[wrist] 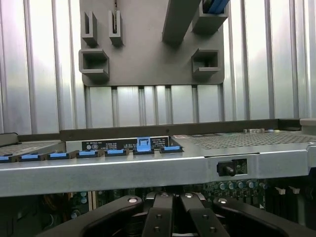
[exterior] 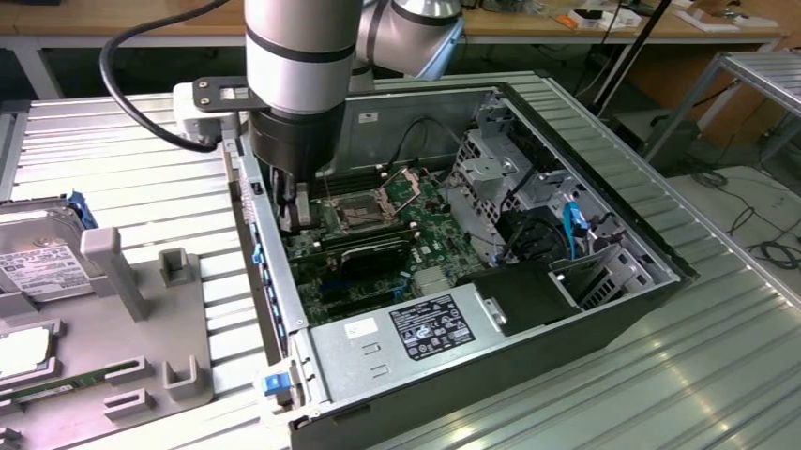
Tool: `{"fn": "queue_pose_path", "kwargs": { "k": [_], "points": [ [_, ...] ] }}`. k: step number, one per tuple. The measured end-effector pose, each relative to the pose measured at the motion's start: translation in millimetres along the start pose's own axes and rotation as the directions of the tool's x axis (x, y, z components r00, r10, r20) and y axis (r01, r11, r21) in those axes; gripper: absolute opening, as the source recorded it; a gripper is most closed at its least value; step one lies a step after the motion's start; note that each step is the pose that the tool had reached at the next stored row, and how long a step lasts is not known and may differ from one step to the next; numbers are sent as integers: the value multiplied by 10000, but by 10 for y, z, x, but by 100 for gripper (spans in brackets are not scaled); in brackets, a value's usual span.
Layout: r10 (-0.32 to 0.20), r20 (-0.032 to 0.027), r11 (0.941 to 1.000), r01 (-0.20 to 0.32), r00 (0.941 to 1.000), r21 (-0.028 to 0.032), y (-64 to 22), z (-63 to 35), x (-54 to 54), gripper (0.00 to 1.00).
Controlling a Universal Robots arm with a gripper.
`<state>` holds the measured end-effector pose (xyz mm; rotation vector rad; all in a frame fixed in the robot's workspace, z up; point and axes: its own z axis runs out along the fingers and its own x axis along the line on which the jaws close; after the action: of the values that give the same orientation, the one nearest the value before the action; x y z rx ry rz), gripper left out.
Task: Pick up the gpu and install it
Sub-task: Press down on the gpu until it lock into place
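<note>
The gpu [exterior: 370,251] is a dark card with a green edge. It stands along the motherboard inside the open computer case [exterior: 626,234], below the CPU socket. My gripper [exterior: 295,214] reaches down into the case by the rear wall, at the card's end on the exterior view's left. Its black fingers [wrist: 159,212] are shut, tips pressed together. Whether the tips touch the card is hidden by the arm. The wrist view has my gripper [wrist: 173,197] just inside the case's rear wall [wrist: 148,168], which carries several blue tabs.
A grey fixture plate [exterior: 175,319] [wrist: 148,64] lies on the ribbed metal table beside the case, with a hard drive [exterior: 37,262] and a RAM stick [exterior: 63,384]. The power supply [exterior: 426,323] and drive cages [exterior: 501,178] crowd the case's other side.
</note>
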<state>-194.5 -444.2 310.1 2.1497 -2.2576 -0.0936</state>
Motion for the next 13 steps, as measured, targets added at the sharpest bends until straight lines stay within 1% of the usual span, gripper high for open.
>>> {"fn": "queue_pose_path", "kwargs": {
  "k": [1,2,5,6,9,10,12,13],
  "points": [
    [3,-50,10000,-3,10000,3,0,0,0,11],
    [6,-120,10000,-6,9999,7,0,1,0,11],
    [15,-296,10000,-14,9996,15,1,0,2,11],
    [16,-324,10000,-15,9995,17,0,0,2,11],
    [17,-327,10000,-16,9995,17,1,0,-9,11],
    [16,-305,10000,-15,9995,16,2,1,-12,11],
    [7,-149,10000,-7,9999,8,2,1,-15,11],
    [0,-36,10000,0,10000,4,2,1,-16,11]
  ]
}}
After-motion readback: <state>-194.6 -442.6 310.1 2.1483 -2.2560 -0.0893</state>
